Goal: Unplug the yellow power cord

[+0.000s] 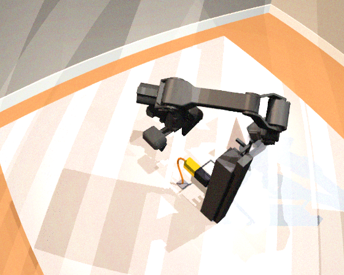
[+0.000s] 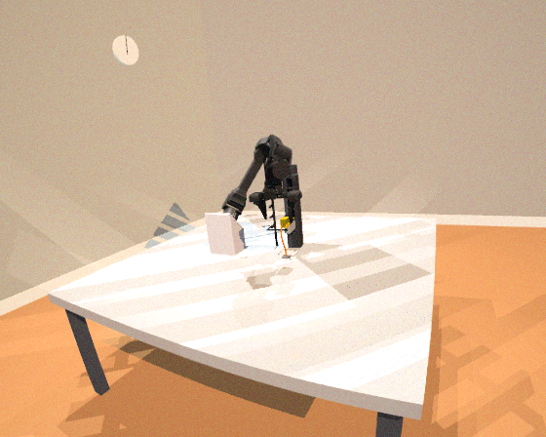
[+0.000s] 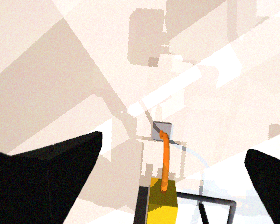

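The yellow plug (image 1: pixel 191 166) (image 2: pixel 285 222) (image 3: pixel 162 210) has a dark section at its inner end, towards a tall black block (image 1: pixel 226 184) (image 2: pixel 294 224), possibly the power strip. That end is partly hidden in the top view, so I cannot tell whether it is seated. The orange cord (image 1: pixel 179 170) (image 2: pixel 283 239) (image 3: pixel 166 162) runs from the plug to a small grey plate (image 1: pixel 183 185) (image 2: pixel 286 257) (image 3: pixel 162 130). My gripper (image 1: pixel 173 142) (image 3: pixel 171 146) is wide open and empty. In the wrist view its fingers stand well apart, one on each side, with gaps to plug and cord.
A thin black wire frame (image 1: pixel 211 161) (image 3: pixel 233 212) is close beside the plug. A pale pink box (image 2: pixel 218 234) stands left of the black block in the exterior view. The arm arches over from the side above the white table (image 1: pixel 81 144) (image 2: pixel 226 312).
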